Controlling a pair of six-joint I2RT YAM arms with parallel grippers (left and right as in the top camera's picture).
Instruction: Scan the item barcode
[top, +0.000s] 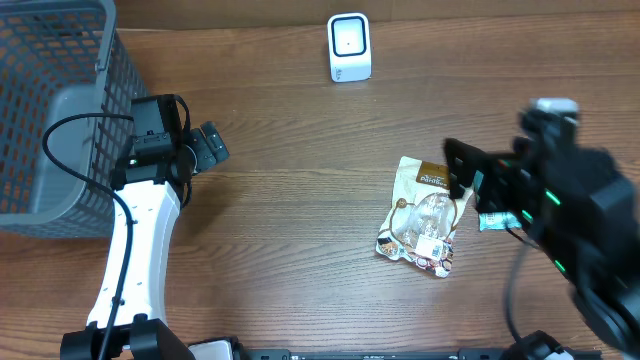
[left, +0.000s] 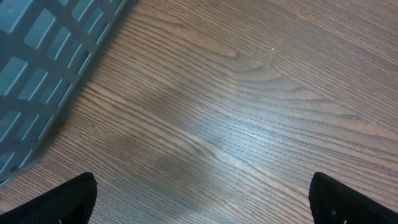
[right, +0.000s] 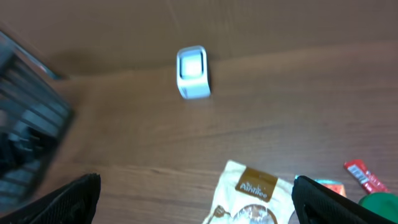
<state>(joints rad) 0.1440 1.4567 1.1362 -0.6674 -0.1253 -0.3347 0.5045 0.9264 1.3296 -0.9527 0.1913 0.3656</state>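
The item is a white snack packet (top: 425, 215) with a brown label, lying flat right of the table's centre. In the right wrist view the packet (right: 245, 193) shows between the fingers at the bottom edge. The white barcode scanner (top: 349, 47) stands at the back, and the right wrist view has the scanner (right: 193, 71) straight ahead. My right gripper (top: 470, 175) hovers open over the packet's right edge, holding nothing; the right gripper (right: 196, 186) has its jaws wide apart. My left gripper (top: 212, 148) is open beside the basket, and the left gripper (left: 202, 199) shows only bare wood between its fingers.
A grey mesh basket (top: 50, 110) fills the back left corner, and its wall (left: 43, 56) is close to the left gripper. A teal wrapper (top: 497, 221) lies partly under the right arm. Red and green items (right: 364, 176) lie right of the packet.
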